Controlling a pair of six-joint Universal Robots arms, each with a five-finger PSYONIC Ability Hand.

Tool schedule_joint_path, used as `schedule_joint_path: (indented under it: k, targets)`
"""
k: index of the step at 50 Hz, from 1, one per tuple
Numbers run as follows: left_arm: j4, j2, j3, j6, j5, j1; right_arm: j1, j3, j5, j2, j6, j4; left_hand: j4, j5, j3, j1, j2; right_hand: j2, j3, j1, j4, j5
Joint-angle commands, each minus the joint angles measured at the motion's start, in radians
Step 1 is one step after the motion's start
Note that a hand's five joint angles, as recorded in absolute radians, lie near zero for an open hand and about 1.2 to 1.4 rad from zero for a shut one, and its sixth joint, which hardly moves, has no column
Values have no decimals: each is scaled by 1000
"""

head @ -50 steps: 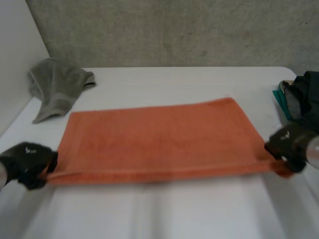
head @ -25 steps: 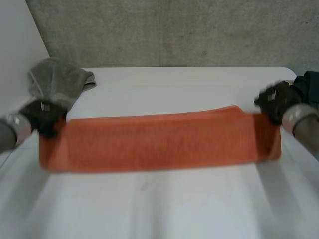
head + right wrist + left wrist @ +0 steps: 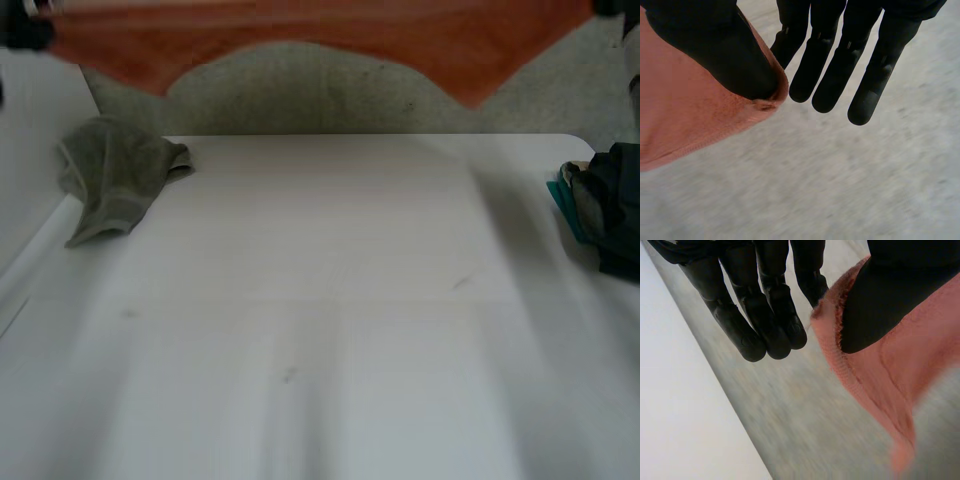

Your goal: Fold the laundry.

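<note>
An orange towel hangs stretched wide in the air, high above the white table, with its lower edge sagging in two points. My left hand pinches one end corner of the towel under its thumb, the other fingers straight. At the opposite end my right hand pinches the other corner under its thumb in the same way. In the head view the left hand shows as a dark shape at the towel's left end.
A crumpled grey cloth lies at the table's far left corner. A pile of dark and teal garments sits at the right edge. A concrete wall stands behind the table.
Both hands have lifted the towel off the table, from its near edge up and away, until it hangs high in the air. The grey cloth and the pile stayed put.
</note>
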Motion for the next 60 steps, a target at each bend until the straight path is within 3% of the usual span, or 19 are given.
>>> schedule_joint_path:
  k: [1,10,17,24,25,29,33,36,39,44,48,60]
  targets:
    - [3,-37,-248,49,55,-5,-16,152,-89,69,-19,100,201,222,208,247,198,215,203,280,197,196]
    - [-40,-41,-509,173,88,15,-34,357,-140,110,-130,188,201,222,208,247,198,215,203,280,197,196]
    - [-188,109,-711,279,177,76,-76,494,-115,17,-297,387,201,222,208,247,198,215,203,280,197,196]
    - [-579,382,-825,456,254,224,-171,652,-22,-232,-533,787,201,222,208,247,198,215,203,280,197,196]
    - [-689,427,-842,523,278,257,-198,682,-20,-282,-582,889,201,222,208,247,198,215,203,280,197,196]
    - [-901,491,-880,705,354,349,-237,713,-55,-364,-656,944,201,222,208,247,198,215,203,280,197,196]
    - [-896,487,-876,837,417,392,-216,701,-92,-332,-642,868,201,222,208,247,198,215,203,280,197,196]
    - [-847,426,-834,812,426,354,-186,674,-98,-275,-595,797,201,222,208,247,198,215,203,280,197,196]
    - [-743,296,-738,699,392,256,-133,618,-88,-200,-512,700,201,222,208,247,198,215,203,280,197,196]
    - [-605,122,-572,527,228,127,-77,514,-28,-59,-405,546,201,222,208,247,198,215,203,280,197,196]
    - [-505,10,-445,473,139,55,-57,442,1,27,-355,438,201,222,208,247,198,215,203,280,197,196]
    - [-491,-251,-132,404,-48,-52,-18,212,8,245,-314,242,201,222,208,247,198,215,203,280,197,196]
